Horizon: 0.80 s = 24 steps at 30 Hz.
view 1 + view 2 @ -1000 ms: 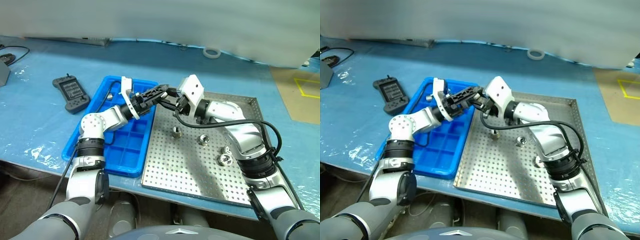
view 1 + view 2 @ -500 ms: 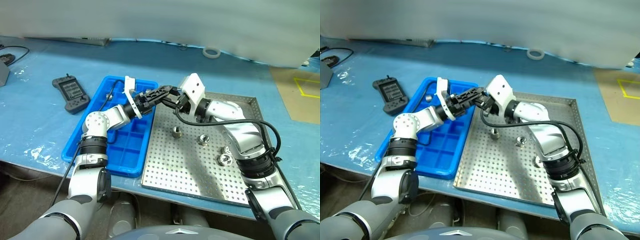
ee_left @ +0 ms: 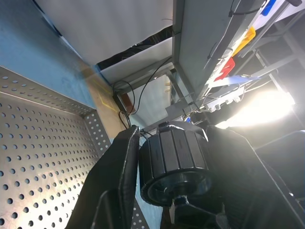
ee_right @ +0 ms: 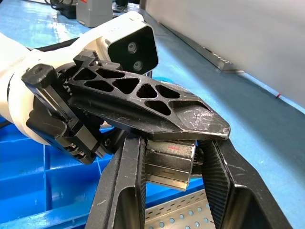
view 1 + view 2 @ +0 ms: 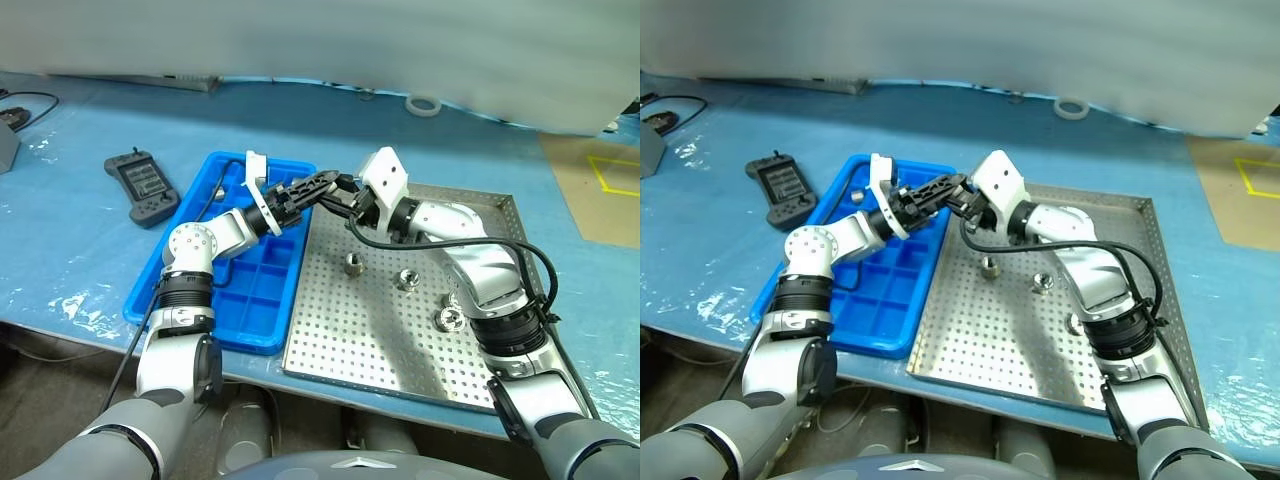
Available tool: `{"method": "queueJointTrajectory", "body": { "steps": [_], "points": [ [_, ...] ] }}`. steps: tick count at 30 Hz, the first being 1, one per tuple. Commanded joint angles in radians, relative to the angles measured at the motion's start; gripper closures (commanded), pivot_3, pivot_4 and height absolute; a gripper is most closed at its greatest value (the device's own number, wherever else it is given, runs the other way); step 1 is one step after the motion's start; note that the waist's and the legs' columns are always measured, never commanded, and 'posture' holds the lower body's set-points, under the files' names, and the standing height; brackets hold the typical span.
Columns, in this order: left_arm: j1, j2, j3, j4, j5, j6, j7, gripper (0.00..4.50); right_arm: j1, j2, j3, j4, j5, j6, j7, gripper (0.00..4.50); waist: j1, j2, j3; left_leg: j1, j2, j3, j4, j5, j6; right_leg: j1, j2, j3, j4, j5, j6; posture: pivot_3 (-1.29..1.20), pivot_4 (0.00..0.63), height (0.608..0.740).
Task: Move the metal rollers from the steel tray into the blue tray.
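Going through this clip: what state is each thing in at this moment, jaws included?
held roller: off the trays, gripped in the air between both grippers
right gripper: jaws shut on the held roller
left gripper: jaws around the same roller
loose rollers: four, lying on the steel tray
steel tray: flat on the table
blue tray: near compartments empty

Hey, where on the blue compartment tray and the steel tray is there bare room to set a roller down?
The bright blue plastic compartment tray has bare near compartments. The perforated grey steel tray is bare along its near edge. Crowded: mid-tray around the shiny metal rollers, and the trays' far junction, where the left gripper meets the right gripper.
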Motion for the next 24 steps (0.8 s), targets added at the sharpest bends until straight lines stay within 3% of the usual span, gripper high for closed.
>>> {"method": "queueJointTrajectory", "body": {
  "steps": [1, 3, 9, 17, 24],
  "points": [
    [-0.025, 0.004, 0.002, -0.012, -0.001, -0.002, -0.002, 2.22, -0.042, 0.019, -0.052, -0.011, -0.001, -0.017, -0.03, 3.24, 0.0, 0.0, 0.0, 0.0, 0.0, 0.0, 0.0, 0.0, 0.0, 0.0, 0.0, 0.0, 0.0, 0.0, 0.0, -0.18, 0.15, 0.74],
    [-0.029, 0.006, 0.004, -0.009, -0.001, -0.001, -0.002, 2.22, -0.046, 0.026, -0.058, -0.001, -0.004, -0.022, -0.033, 3.24, 0.0, 0.0, 0.0, 0.0, 0.0, 0.0, 0.0, 0.0, 0.0, 0.0, 0.0, 0.0, 0.0, 0.0, 0.0, -0.19, 0.15, 0.74],
    [-0.035, 0.009, 0.0, 0.0, 0.008, -0.007, -0.007, 2.25, -0.059, 0.051, -0.097, 0.001, 0.031, 0.041, -0.041, 1.27, 0.0, 0.0, 0.0, 0.0, 0.0, 0.0, 0.0, 0.0, 0.0, 0.0, 0.0, 0.0, -0.001, 0.0, 0.0, -0.19, 0.15, 0.74],
    [-0.051, 0.014, 0.0, 0.02, 0.034, -0.031, -0.01, 2.25, -0.059, 0.044, -0.122, -0.018, 0.062, 0.094, -0.034, 1.27, 0.0, 0.0, 0.0, 0.0, 0.0, 0.0, 0.0, 0.0, 0.001, 0.0, 0.0, 0.0, -0.001, 0.0, 0.0, -0.2, 0.15, 0.74],
    [-0.07, 0.028, 0.018, 0.057, 0.054, -0.072, -0.008, 2.25, 0.012, -0.033, -0.132, -0.116, 0.15, 0.147, 0.082, 1.27, 0.0, 0.0, 0.0, 0.0, 0.0, 0.0, 0.0, 0.0, 0.001, 0.0, 0.0, 0.0, -0.001, 0.0, 0.0, -0.2, 0.15, 0.74]
  ]
}}
